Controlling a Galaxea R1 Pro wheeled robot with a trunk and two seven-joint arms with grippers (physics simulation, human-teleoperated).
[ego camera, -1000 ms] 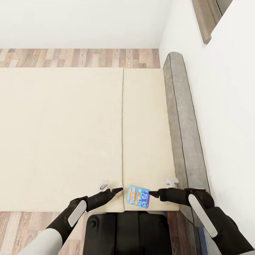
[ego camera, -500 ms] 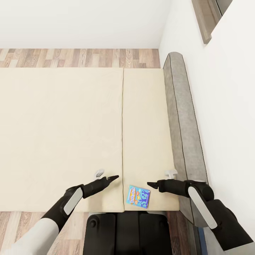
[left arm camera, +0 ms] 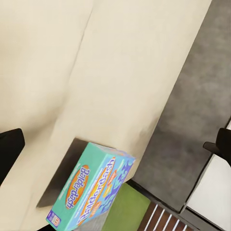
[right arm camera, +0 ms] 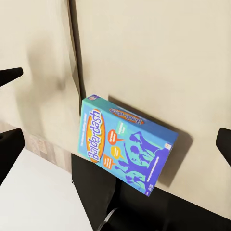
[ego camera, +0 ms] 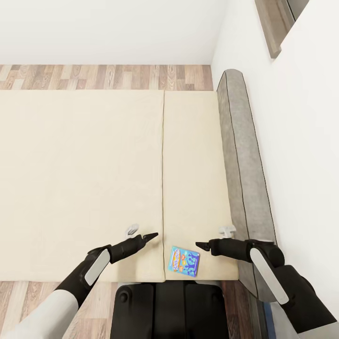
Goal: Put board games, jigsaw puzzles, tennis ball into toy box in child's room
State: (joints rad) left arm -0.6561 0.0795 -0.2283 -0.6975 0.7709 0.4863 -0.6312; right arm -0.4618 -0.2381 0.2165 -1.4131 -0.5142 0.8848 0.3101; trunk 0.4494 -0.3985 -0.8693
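While lying flat on the bed, nothing touches the game.

Game (ego camera: 184, 261): blue box with cartoon figures, "Balderdash" on the lid; flat on the mattress, at the near edge, just right of the seam; lies between the two grippers, apart from both. Seen also from the left wrist (left arm camera: 93, 191) and the right wrist (right arm camera: 126, 142).

Bed (ego camera: 84, 179): beige mattress in two sections parted by a dark seam; grey headboard (ego camera: 242, 165) along the right side, against the white wall.

Left gripper (ego camera: 151, 235): over the mattress, left of the seam, pointing right towards the game; holds nothing; from the left wrist, dark fingertips (left arm camera: 9, 149) at opposite edges of the picture, so spread wide.

Right gripper (ego camera: 201, 245): over the mattress near the headboard, pointing left towards the game; holds nothing; from the right wrist, fingertips (right arm camera: 9, 144) far apart, so released.

Floor (ego camera: 108, 76): wood planks beyond the bed and by the robot's base.

Base (ego camera: 167, 308): black, against the bed's near edge, below the game.
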